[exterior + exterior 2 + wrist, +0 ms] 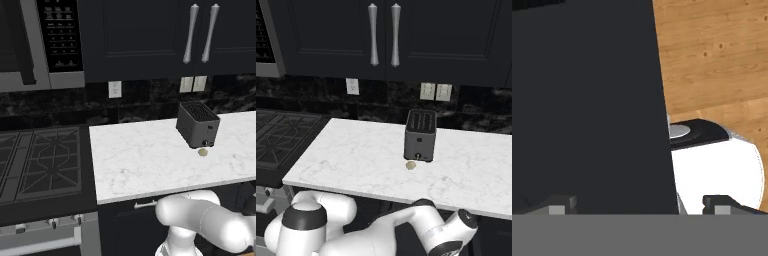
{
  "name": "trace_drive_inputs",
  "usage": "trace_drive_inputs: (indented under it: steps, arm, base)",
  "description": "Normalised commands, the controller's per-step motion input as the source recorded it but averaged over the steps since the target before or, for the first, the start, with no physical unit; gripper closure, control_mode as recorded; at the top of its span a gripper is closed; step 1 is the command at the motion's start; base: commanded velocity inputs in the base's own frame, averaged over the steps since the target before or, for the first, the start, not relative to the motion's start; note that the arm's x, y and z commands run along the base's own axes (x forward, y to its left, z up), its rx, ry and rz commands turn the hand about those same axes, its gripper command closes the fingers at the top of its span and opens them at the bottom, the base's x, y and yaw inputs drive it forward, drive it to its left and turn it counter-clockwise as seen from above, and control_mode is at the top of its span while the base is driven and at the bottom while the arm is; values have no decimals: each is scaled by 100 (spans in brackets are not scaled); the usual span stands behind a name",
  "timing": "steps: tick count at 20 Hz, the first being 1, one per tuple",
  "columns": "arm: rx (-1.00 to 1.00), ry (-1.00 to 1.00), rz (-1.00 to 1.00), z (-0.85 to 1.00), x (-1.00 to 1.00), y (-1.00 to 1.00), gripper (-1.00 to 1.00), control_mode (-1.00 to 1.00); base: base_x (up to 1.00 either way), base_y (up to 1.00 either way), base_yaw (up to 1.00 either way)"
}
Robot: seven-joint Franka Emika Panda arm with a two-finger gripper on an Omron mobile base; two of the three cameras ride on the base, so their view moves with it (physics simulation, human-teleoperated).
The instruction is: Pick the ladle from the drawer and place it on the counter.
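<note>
A: Claw state?
B: Gripper (637,206) is spread wide, nothing between the tips. In the hand view the two fingertips (556,205) sit far apart at the bottom, pointed at a flat dark cabinet panel (587,100), wooden floor (712,50) off to one side.
A: Ladle?
B: Can't tell where it is, no thin black rod visible in any view.
A: Counter?
B: White marble counter (145,160) carries a dark toaster (197,125) toward its back right part, slots up. A small round tan object (203,152) lies just in front of the toaster, close to touching it.
A: Left edge?
B: Black gas stovetop (40,160) butts against it. Arm is folded low, below the front edge.
</note>
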Motion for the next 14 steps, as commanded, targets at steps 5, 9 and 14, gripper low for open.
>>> trace_drive_inputs:
  steps: [5, 9, 14]
  arm:
    - [-5, 1, -1, -18, 0, -1, -100, -100]
    - [-6, 0, -5, -7, -75, -3, -100, -100]
    - [-6, 0, -13, -18, -100, -17, -100, -100]
  base:
    - [0, 0, 0]
    - [0, 0, 0]
    - [0, 0, 0]
